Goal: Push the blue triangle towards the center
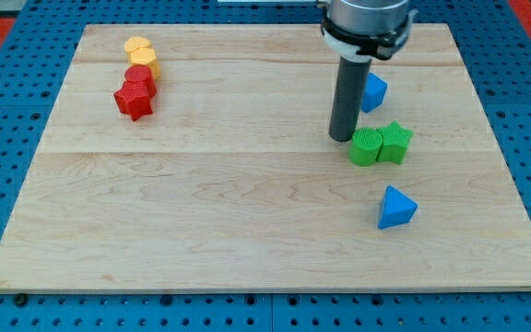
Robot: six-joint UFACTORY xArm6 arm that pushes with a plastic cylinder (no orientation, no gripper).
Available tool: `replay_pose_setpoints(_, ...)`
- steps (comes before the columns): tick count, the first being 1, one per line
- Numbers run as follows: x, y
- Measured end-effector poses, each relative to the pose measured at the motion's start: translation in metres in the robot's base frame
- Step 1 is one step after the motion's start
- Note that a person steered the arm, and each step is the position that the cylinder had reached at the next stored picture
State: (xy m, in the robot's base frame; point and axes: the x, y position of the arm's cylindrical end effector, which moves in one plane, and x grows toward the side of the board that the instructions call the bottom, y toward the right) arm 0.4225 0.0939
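A blue triangle point(395, 207) lies on the wooden board point(201, 212) at the view's lower right. A second blue block point(374, 91), partly hidden behind the rod, lies nearer the view's top right. My tip point(341, 138) rests on the board just left of two green blocks point(381, 145), which touch each other. The tip is above and to the left of the lower blue triangle, apart from it, and below the upper blue block.
At the view's upper left stand a yellow block point(140, 53), a red block point(140, 78) below it, and a red star point(133, 100) below that, packed in a column. A blue pegboard point(7, 111) surrounds the board.
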Motion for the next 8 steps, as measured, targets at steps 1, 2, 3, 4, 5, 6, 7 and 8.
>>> replay_pose_setpoints(1, -0.006, -0.043)
replay_pose_setpoints(2, 0.055, -0.034)
replay_pose_setpoints(3, 0.110, -0.022)
replay_pose_setpoints(4, 0.154, 0.005)
replay_pose_setpoints(5, 0.136, 0.064)
replay_pose_setpoints(6, 0.096, 0.068)
replay_pose_setpoints(7, 0.090, 0.023)
replay_pose_setpoints(8, 0.085, 0.010)
